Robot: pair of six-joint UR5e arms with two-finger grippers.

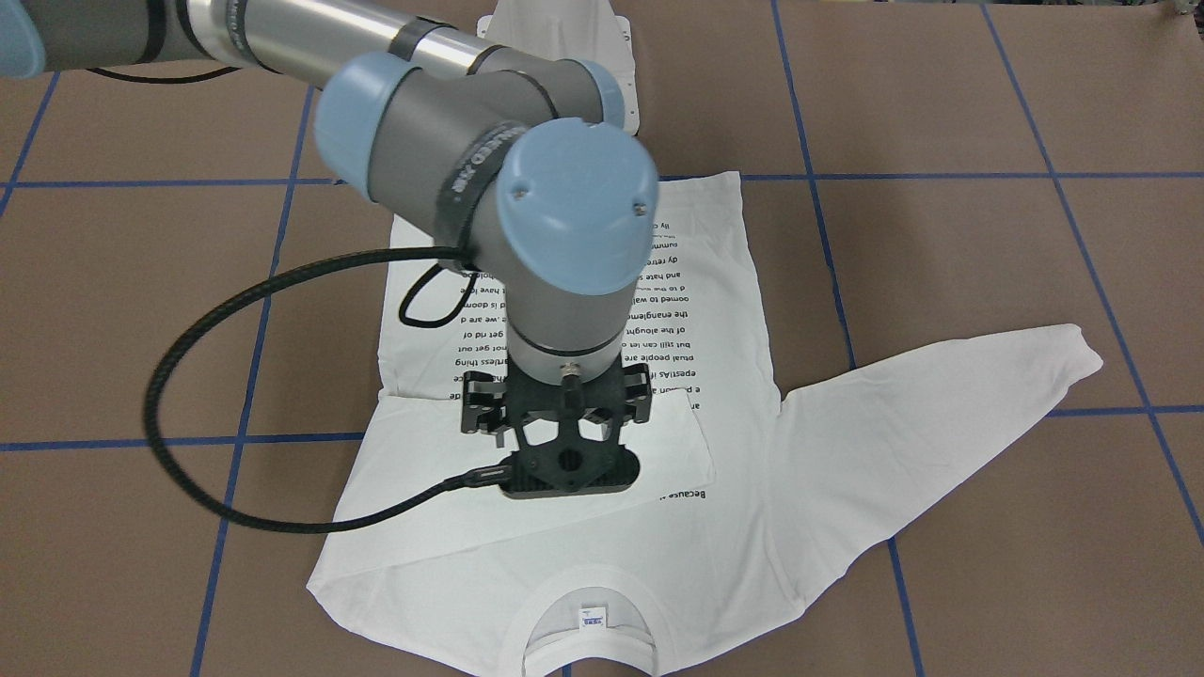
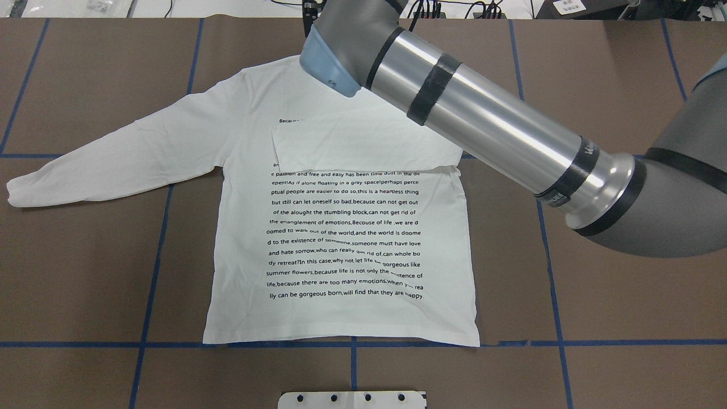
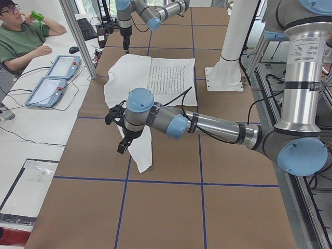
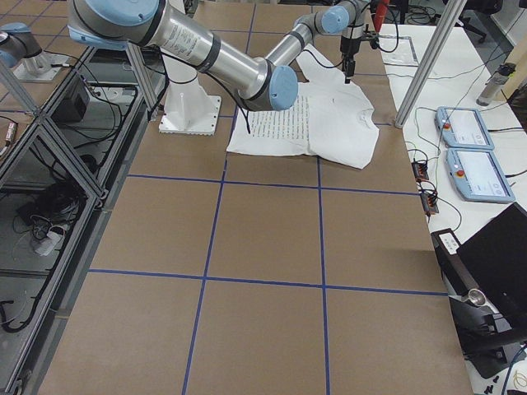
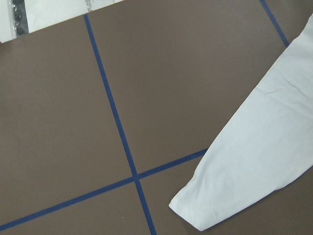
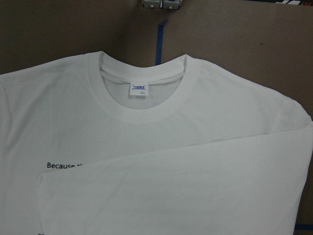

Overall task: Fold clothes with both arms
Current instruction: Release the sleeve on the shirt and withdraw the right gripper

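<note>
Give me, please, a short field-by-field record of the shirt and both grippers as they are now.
Shirt: white, flat on the brown table, printed text up
Folded sleeve: lies across the chest
Stretched sleeve: flat, out to the robot's left
Right gripper: over the folded sleeve, near the collar; jaws open or shut unclear
Left gripper: raised near the stretched sleeve's cuff; open or shut unclear

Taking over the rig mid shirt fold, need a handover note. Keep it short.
The left gripper hangs near the cuff of the spread sleeve; open or shut cannot be told.
The right gripper is over the folded sleeve; whether its fingers are open or shut cannot be told either.
The shirt lies flat on the table, print up, collar away from the robot.
Done: the sleeve on the robot's right is folded across the chest.
To do: fold the other sleeve, then the body.
</note>
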